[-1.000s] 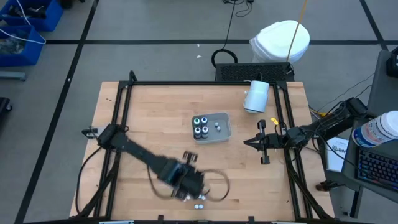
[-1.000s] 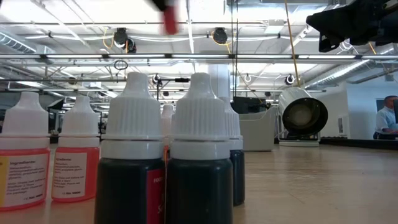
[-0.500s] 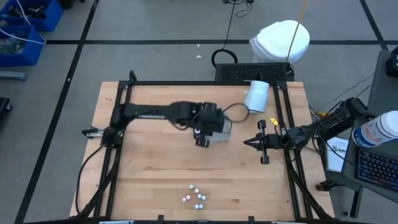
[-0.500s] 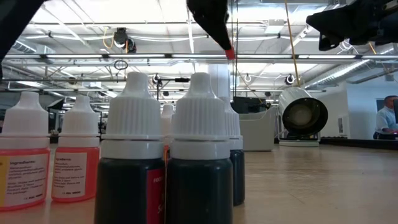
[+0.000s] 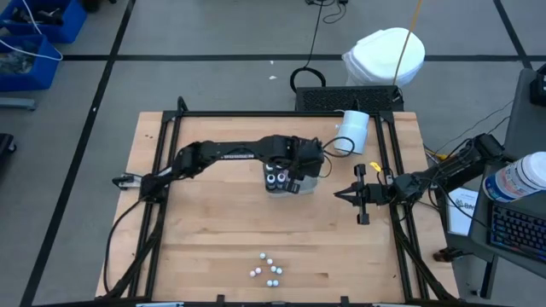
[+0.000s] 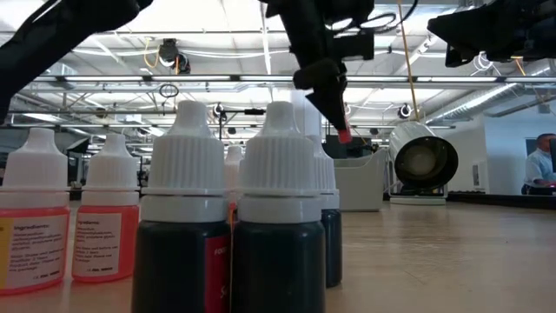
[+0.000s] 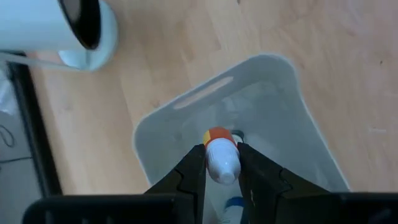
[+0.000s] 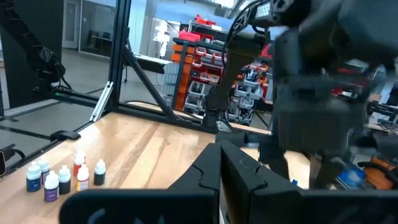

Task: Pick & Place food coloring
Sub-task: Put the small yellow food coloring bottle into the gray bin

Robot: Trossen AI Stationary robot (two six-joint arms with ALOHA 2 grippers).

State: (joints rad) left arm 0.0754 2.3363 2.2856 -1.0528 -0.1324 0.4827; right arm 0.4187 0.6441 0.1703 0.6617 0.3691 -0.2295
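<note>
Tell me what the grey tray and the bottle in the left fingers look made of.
Grey rectangular tray: likely moulded plastic, with a matte, faintly translucent wall, rounded corners and a slot handle. Small white-capped bottle with orange body, held by the left gripper: probably plastic, with a smooth, slightly glossy cap.

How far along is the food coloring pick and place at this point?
Done: four dark bottles stand in the grey tray. In hand: the left gripper holds a white-capped orange bottle above the tray, not yet released. Left: a cluster of small bottles waits near the table's front edge. The right gripper waits shut beside the tray.
</note>
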